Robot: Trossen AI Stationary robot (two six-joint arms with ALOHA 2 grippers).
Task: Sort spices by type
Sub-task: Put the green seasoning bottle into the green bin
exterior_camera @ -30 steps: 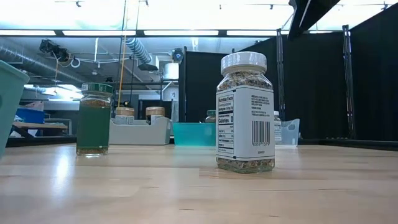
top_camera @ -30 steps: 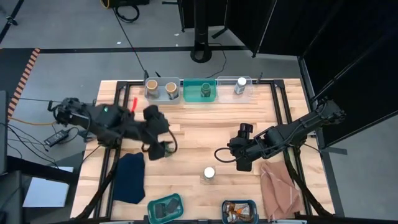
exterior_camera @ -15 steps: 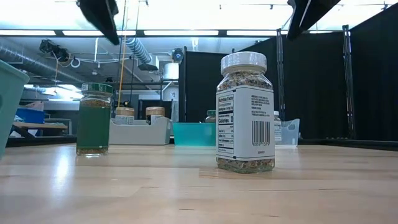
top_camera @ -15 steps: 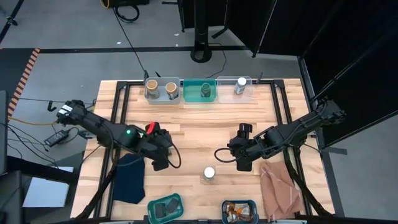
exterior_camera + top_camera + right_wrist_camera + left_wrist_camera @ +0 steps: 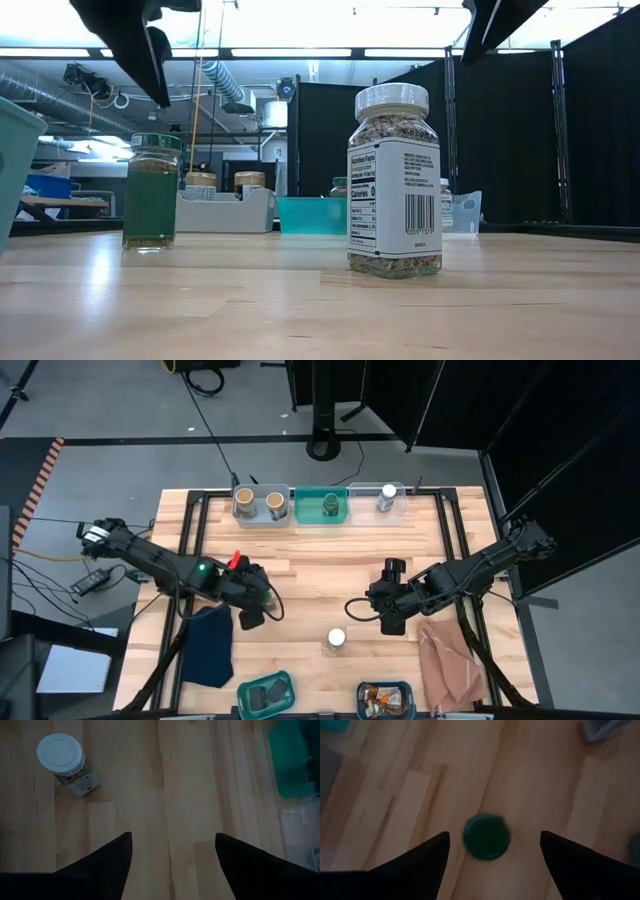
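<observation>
A green-topped spice jar [image 5: 486, 837] stands upright on the wooden table [image 5: 300, 575]; it also shows in the low view [image 5: 152, 190]. My left gripper [image 5: 495, 835] hangs open above it, pointing steeply down, one finger to each side of the lid and clear of it. In the low view the left gripper [image 5: 135, 45] is still above the jar's top. A white-topped jar [image 5: 337, 638] stands upright near the table's middle, toward the near edge. My right gripper [image 5: 392, 622] hovers open to that jar's right, holding nothing.
Along the far edge stand a grey bin [image 5: 258, 512] with two tan-topped jars, a teal bin [image 5: 322, 517] with a green-topped jar, and a clear bin [image 5: 398, 510] with a white-topped jar. Two small bins [image 5: 265, 695] [image 5: 385, 698] sit at the near edge, flanked by a dark blue cloth [image 5: 210, 645] and a pinkish-brown cloth [image 5: 450, 665].
My left gripper has come down toward the green-topped jar, entering the low view from above, and its arm has stretched out lower over the table. Its fingers stay open. The jars have not moved.
</observation>
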